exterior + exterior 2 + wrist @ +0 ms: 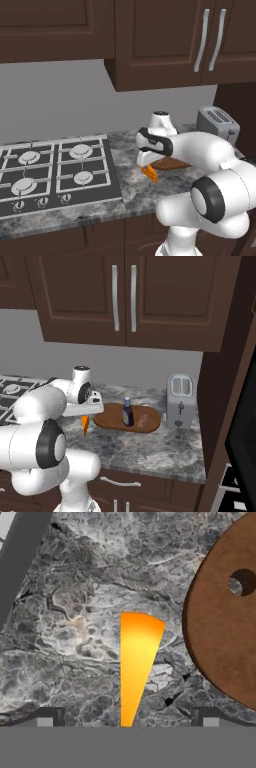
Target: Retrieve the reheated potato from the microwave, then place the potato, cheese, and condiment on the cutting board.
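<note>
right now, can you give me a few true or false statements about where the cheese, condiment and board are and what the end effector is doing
1. The cheese lies on the counter, off the cutting board. True.
2. The condiment stands upright on the cutting board. True.
3. The end effector is shut on the cheese. False: its jaws are open, one fingertip on each side of the wedge, which lies on the counter.
4. The toaster stands on the cutting board. False: it stands on the counter beside the board's end, toward the tall cabinet.
5. The cheese lies between the stove and the cutting board. True.
</note>
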Available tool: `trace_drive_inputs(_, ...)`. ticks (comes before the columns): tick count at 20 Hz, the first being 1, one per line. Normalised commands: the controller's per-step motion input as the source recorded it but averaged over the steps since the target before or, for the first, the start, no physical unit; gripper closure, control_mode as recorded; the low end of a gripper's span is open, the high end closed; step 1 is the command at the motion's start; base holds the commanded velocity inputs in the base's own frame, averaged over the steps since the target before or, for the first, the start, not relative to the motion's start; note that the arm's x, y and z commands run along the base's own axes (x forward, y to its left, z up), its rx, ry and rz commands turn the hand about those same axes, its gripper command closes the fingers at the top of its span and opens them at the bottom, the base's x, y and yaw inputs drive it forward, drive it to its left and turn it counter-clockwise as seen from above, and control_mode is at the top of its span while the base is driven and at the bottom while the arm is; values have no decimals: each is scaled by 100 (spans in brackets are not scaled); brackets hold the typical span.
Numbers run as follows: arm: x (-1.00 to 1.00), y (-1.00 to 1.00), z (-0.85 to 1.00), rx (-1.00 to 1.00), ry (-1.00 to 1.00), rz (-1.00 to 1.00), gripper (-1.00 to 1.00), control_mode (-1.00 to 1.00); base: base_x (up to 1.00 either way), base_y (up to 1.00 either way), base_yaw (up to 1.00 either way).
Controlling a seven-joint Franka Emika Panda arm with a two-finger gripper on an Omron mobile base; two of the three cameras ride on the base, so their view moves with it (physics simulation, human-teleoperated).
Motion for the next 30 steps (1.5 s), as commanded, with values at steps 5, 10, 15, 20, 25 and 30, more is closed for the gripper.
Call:
trace_drive_inputs(5,16,8,-34,0,-5,-5,-100,-100,0,0,0)
trace_drive_inputs(10,7,6,-31,-1,-9,-6,-100,-100,0,0,0)
trace_drive_inputs(15,4,2,-24,-3,-9,-7,-100,-100,0,0,0)
trace_drive_inputs(20,2,2,-10,-1,-4,-8,100,-100,0,0,0)
trace_drive_inputs(25,0,0,0,0,0,-6,100,-100,0,0,0)
trace_drive_inputs(30,4,0,0,0,0,-1,100,-100,0,0,0)
